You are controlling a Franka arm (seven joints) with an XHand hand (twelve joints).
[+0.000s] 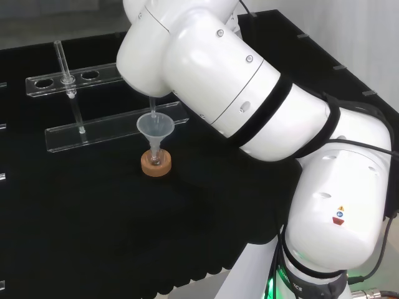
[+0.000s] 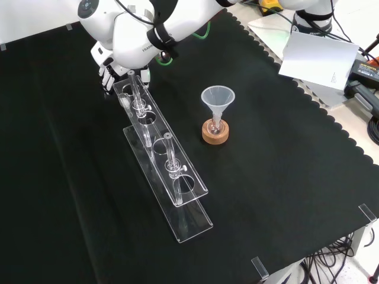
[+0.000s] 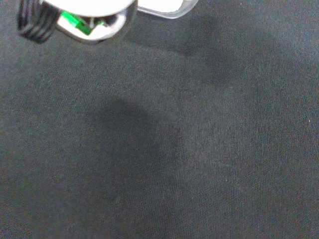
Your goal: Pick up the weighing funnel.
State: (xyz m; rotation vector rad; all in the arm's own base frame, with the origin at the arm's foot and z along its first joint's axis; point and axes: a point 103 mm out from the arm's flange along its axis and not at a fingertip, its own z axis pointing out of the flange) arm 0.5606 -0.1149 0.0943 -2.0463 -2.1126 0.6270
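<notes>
The hand (image 2: 107, 71) sat at the clear rack's (image 2: 197, 221) far end, front view; open or closed, I could not tell. The funnel (image 2: 217, 99) stood on its cork ring (image 2: 215, 135).

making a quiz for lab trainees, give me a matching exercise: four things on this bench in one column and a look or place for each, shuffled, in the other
Things:
1 funnel
2 cork ring
3 rack
4 hand

Look or place:
a brown and round, on the cloth
b black and white, at the rack's far end in the front view
c clear cone, mouth up
d long and clear, with round holes

Pairs: 1-c, 2-a, 3-d, 4-b
</notes>
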